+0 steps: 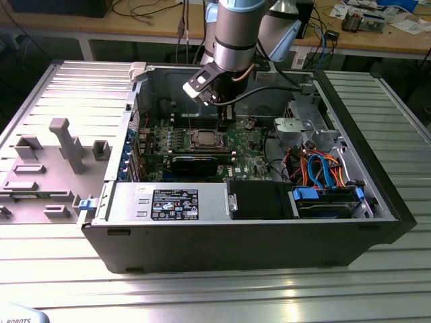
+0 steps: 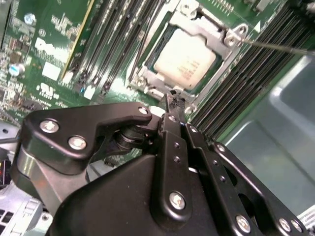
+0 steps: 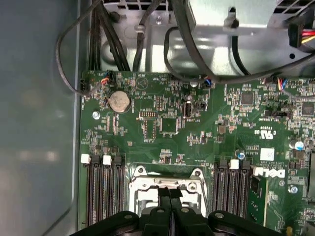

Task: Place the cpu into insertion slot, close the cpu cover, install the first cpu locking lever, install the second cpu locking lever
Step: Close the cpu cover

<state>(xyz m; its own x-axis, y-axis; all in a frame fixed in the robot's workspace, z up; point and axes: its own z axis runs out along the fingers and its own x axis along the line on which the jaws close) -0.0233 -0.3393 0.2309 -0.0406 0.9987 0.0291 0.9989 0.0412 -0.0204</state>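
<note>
The cpu (image 2: 184, 56) lies flat in the insertion slot (image 2: 147, 81) on the green motherboard, its pale metal top showing through the window of the cpu cover (image 2: 211, 27), which lies down over it. My gripper (image 2: 172, 100) is shut, its fingertips pressed together at the socket's near edge with nothing visible between them. In the first wrist view the gripper (image 3: 170, 192) stands right over the cover (image 3: 167, 184). A thin lever rod (image 2: 278, 47) sticks out past one socket corner. In the exterior view the gripper (image 1: 225, 123) hangs just beside the slot (image 1: 202, 138).
Black memory slots (image 3: 103, 196) flank the socket on both sides. A coin battery (image 3: 119, 101) and black cables (image 3: 197, 44) lie beyond it. The case holds a heatsink bar (image 1: 195, 163), power supply (image 1: 172, 202) and drive cage with cables (image 1: 323, 168). A grey fixture tray (image 1: 47, 168) lies outside.
</note>
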